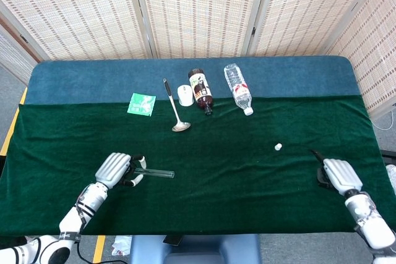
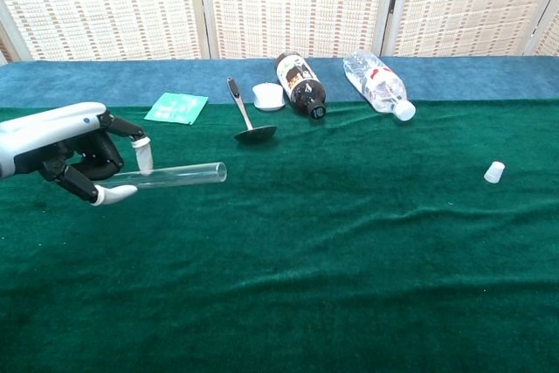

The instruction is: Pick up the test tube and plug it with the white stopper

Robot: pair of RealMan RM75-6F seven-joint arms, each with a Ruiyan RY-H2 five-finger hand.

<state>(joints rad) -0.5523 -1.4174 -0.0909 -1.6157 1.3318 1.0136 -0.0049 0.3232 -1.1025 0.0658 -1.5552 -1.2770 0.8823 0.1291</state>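
Observation:
My left hand grips the closed end of a clear glass test tube near the table's front left. The tube hangs above the green cloth, roughly level, with its open mouth pointing right. A small white stopper stands alone on the cloth at the right. My right hand hovers low at the front right, a little right of and nearer than the stopper, holding nothing, its fingers mostly curled in. The chest view does not show the right hand.
Along the back lie a green packet, a metal ladle, a white lid, a brown bottle and a clear plastic bottle. A blue cloth covers the far strip of the table.

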